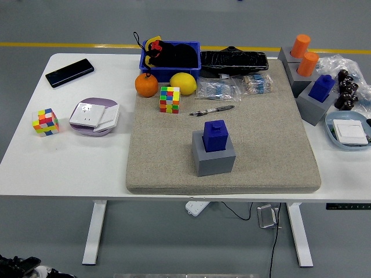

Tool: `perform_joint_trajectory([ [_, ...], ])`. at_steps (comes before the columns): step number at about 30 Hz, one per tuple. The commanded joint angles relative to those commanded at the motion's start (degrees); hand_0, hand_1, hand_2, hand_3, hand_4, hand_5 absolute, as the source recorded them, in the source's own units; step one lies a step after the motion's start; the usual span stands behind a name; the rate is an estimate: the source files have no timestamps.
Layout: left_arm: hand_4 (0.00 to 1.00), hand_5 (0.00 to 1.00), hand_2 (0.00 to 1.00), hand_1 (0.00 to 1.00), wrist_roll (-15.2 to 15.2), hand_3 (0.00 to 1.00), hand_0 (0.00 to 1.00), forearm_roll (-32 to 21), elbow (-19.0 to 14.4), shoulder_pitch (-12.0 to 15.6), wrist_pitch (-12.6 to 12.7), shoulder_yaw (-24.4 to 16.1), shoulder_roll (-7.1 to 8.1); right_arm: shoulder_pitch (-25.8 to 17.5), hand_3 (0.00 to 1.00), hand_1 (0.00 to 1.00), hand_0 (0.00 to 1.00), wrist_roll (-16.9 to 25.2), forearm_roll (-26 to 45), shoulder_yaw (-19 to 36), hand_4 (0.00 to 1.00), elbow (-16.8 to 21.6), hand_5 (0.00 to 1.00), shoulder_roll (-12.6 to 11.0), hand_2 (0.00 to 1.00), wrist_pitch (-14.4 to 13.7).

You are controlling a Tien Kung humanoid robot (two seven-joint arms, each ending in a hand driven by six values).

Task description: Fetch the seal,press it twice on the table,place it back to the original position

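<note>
A white table (87,168) carries a beige felt mat (174,150). Near the mat's centre, a dark blue block-shaped seal (215,136) sits upright in the top of a grey cube holder (214,157). Only small parts of the robot's hands show in the head view, the right at the right edge and the left in the bottom left corner, so I cannot tell whether either is released, clenched or grasping; nothing touches the seal.

From the seal, a black pen (211,110) lies at 12 o'clock, apart from the holder. A multicoloured puzzle cube (170,99) stands at 11 o'clock, with a yellow lemon (183,83) and an orange fruit (146,85) just beyond it, in front of a blue plastic bin (171,58). At 2 o'clock, by the mat's right edge, a second blue seal (322,88) sits in its own grey holder (313,108). At 10 o'clock, well apart, a black phone (69,72) lies flat.
</note>
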Motion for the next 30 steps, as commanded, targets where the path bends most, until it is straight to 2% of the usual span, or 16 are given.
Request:
perform_joint_trajectory([
  [30,0.673,0.268,0.679,0.691,0.07,0.747,0.72,0.2,-0.08,-0.01,-0.03,-0.15,0.04,0.05,0.765,0.807,0.841,-0.33,-0.41,0.55,0.883,0.14,0.225,-0.13,0.796,-0.02],
])
